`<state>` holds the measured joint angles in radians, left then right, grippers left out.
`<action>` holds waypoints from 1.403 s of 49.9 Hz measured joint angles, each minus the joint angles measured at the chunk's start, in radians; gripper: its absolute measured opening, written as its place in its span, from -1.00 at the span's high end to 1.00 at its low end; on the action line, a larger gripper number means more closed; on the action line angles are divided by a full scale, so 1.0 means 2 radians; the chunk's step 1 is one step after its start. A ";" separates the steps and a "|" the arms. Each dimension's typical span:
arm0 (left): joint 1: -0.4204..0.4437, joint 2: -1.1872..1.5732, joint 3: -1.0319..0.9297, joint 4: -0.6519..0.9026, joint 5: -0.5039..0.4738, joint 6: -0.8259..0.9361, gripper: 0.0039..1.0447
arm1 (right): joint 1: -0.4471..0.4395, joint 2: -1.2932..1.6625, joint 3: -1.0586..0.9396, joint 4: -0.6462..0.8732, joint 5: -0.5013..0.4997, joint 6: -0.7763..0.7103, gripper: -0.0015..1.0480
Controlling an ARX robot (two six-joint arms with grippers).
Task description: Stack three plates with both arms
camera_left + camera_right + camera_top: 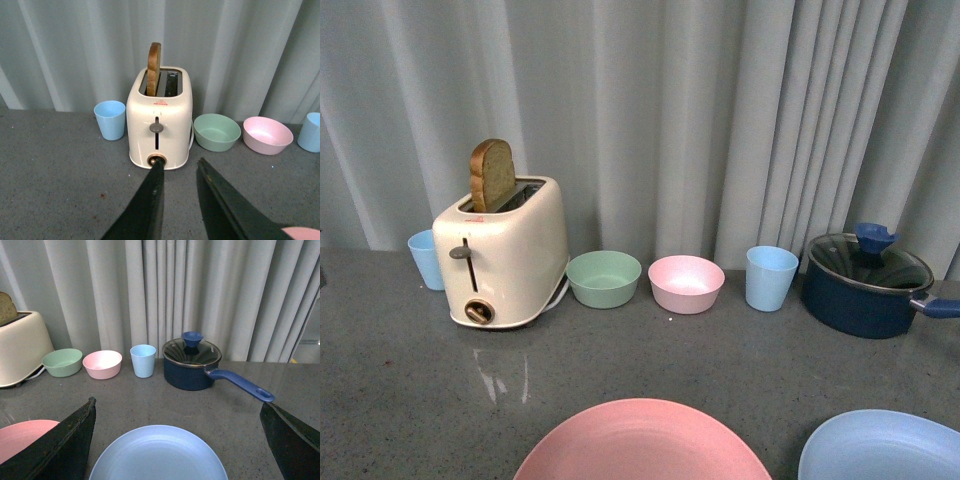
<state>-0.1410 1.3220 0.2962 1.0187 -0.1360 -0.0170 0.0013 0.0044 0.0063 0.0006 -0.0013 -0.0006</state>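
Note:
Two plates lie on the grey counter's near edge. The pink plate [642,445] is at the bottom centre of the front view and the light blue plate [885,448] at the bottom right. Neither arm shows in the front view. My left gripper [180,162] is partly open with nothing in it, and it points at the toaster. A sliver of the pink plate [302,233] shows beside it. My right gripper [177,404] is open wide above the counter. The light blue plate [159,455] lies below, between its fingers, and the pink plate [20,437] is off to one side.
Along the curtain stand a small blue cup [425,258], a cream toaster [503,250] with a bread slice [492,173], a green bowl [604,277], a pink bowl [686,283], another blue cup [770,277] and a navy lidded pot [867,283] with its handle pointing right.

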 joint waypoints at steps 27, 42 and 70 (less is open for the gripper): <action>0.068 -0.164 -0.119 -0.050 0.064 0.005 0.94 | 0.000 0.000 0.000 0.000 0.000 0.000 -0.86; 0.069 -0.299 -0.134 -0.160 0.067 0.005 0.94 | 0.000 0.000 0.000 0.000 0.000 0.000 -0.86; 0.069 -0.480 -0.134 -0.327 0.068 0.005 0.94 | 0.000 0.000 0.000 0.000 0.000 0.000 -0.86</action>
<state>-0.0021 0.3611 0.0273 0.3637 -0.0010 -0.0071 0.0013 0.0044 0.0063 0.0006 -0.0013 -0.0006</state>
